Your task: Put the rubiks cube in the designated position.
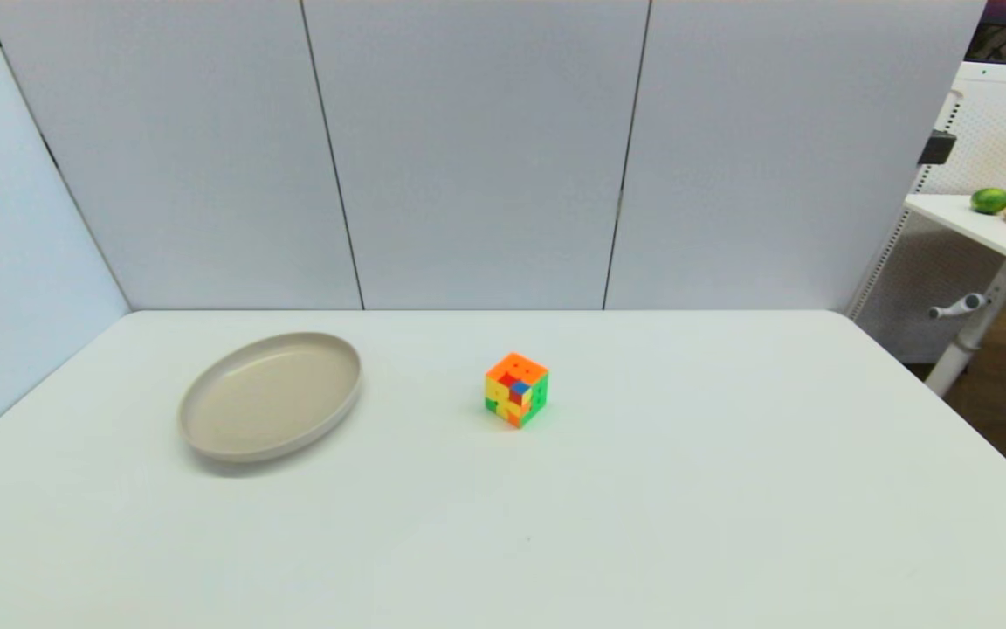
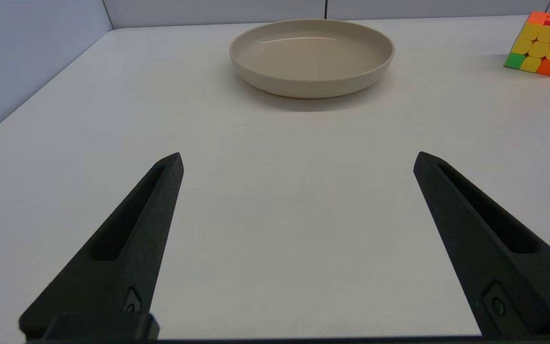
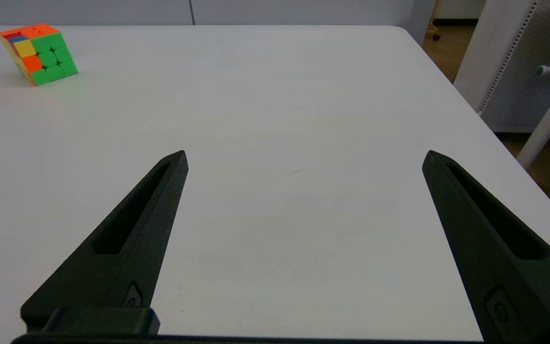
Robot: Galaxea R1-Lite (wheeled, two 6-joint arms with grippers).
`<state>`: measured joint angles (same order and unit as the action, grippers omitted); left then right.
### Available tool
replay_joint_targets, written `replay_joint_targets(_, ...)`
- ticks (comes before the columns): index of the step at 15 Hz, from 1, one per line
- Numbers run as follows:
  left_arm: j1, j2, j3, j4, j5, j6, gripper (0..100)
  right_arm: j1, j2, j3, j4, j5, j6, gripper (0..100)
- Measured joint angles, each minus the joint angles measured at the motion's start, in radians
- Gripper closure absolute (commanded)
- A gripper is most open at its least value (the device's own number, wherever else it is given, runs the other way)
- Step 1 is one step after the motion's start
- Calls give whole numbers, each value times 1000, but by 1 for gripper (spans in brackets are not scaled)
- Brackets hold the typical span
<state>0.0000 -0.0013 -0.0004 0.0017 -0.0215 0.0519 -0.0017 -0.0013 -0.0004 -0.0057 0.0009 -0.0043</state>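
While both tools, left tool [image 2: 298, 160] and right tool [image 3: 305, 157], wait wide, cube [image 1: 516, 390] sits ungrasped beside plate [image 1: 197, 432]; reaching comes next.

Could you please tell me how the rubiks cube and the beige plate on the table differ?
The rubiks cube is a small block with orange, yellow, green, red and blue squares; the beige plate is one plain colour, round, shallow and far wider. The cube lies near the table's middle, the plate to its left. Both rest on the white table, untouched by either gripper.
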Motion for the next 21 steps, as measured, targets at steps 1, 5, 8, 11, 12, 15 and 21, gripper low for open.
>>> replay_joint_targets(1,0,0,0,0,0,0,0,0,0,0,0,0,0,0)
replay_joint_targets(5,0,0,0,0,0,0,0,0,0,0,0,0,0,0)
replay_joint_targets(8,0,1,0,0,18,-36,0,0,0,0,0,1,0,0)
replay_joint_targets(11,0,36,-14,-23,21,-50,0,0,0,0,0,0,0,0)
replay_joint_targets(12,0,86,-35,-56,14,-42,0,0,0,0,0,0,0,0)
replay_joint_targets(15,-13,340,-134,-165,-36,30,0,0,0,0,0,0,0,0)
replay_joint_targets(21,-59,1007,-576,-244,-272,296,0,0,0,0,0,0,0,0)
